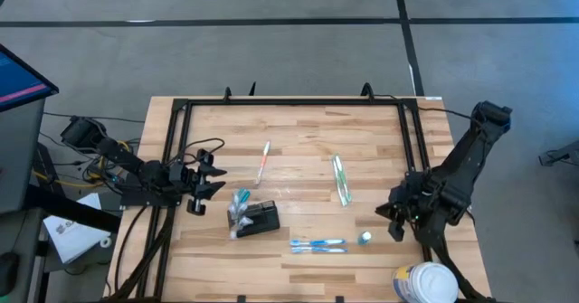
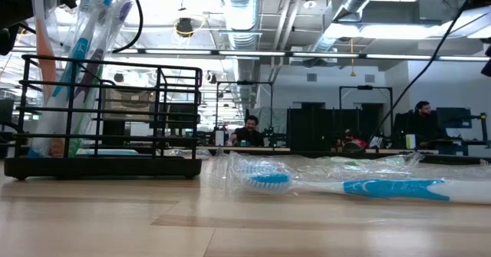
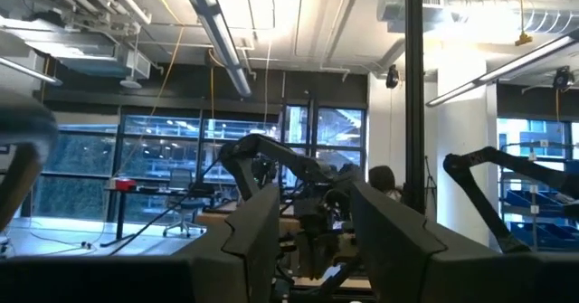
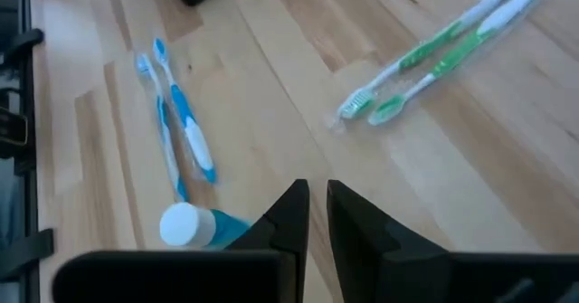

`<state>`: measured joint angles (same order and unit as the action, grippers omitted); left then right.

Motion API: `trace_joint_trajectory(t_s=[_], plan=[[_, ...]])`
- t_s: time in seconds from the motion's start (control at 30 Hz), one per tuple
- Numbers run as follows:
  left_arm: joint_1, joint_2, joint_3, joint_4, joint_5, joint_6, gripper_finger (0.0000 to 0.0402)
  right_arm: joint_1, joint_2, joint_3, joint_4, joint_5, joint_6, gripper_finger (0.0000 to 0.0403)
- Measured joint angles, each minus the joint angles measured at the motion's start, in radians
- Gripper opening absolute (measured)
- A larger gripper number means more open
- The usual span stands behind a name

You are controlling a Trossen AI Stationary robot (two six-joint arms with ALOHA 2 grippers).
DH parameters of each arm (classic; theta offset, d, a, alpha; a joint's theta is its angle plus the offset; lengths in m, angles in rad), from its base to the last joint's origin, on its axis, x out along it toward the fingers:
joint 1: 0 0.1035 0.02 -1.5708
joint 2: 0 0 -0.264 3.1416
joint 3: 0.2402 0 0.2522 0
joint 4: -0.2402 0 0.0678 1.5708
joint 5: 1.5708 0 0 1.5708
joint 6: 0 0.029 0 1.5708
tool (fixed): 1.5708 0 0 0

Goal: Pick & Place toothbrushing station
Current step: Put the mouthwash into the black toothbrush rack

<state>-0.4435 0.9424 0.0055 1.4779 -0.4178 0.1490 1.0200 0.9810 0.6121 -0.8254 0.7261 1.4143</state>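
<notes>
Toothbrushes lie scattered over the wooden bench (image 1: 308, 131) in the high view. The toothbrushing station (image 1: 263, 218), a small black box, sits lower centre of that frame, with a bunch of wrapped brushes (image 1: 240, 210) touching its left side. In the low view it shows as an open black wire rack at the left, brushes standing in it. No label or writing on it can be read.

Just right of the station, lower in the frame, lies a blue-and-white toothbrush pair (image 1: 317, 245), and beside their right end a small teal tube with a white cap (image 1: 365, 238). A green pair (image 1: 341, 179) lies centre right, an orange-and-white brush (image 1: 264, 162) above the station. A white round tub (image 1: 425, 283) with blue-yellow print, unreadable, stands at the lower right.

The left tool (image 1: 207, 178) hovers left of the station, fingers spread. The right tool (image 1: 395, 218) is moving at the right edge, fingers nearly pressed together, holding nothing.
</notes>
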Motion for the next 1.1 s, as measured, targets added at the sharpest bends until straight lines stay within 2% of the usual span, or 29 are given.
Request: trace_joint_trajectory(t_s=[0.2, 0.53, 0.83, 0.97, 1.1], plan=[[0.000, 0.000, 0.000, -0.004, 0.003, 0.001, 0.0131, 0.022, 0.007, 0.000, -0.003, -0.051, 0.015, 0.0032], [0.000, 0.000, 0.000, -0.005, 0.004, 0.003, 0.0131, 0.019, 0.031, 0.000, -0.006, -0.055, 0.040, 0.0026], [0.000, 0.000, 0.000, -0.004, 0.004, 0.003, 0.0131, 0.010, 0.149, 0.000, -0.006, -0.258, 0.080, 0.0026], [0.000, 0.000, 0.000, -0.005, 0.003, 0.003, 0.0131, 0.010, 0.207, 0.000, 0.000, -0.266, 0.079, 0.0026], [0.000, 0.000, 0.000, -0.005, 0.003, 0.003, 0.0131, 0.035, 0.239, 0.000, 0.000, -0.231, 0.108, 0.0026]])
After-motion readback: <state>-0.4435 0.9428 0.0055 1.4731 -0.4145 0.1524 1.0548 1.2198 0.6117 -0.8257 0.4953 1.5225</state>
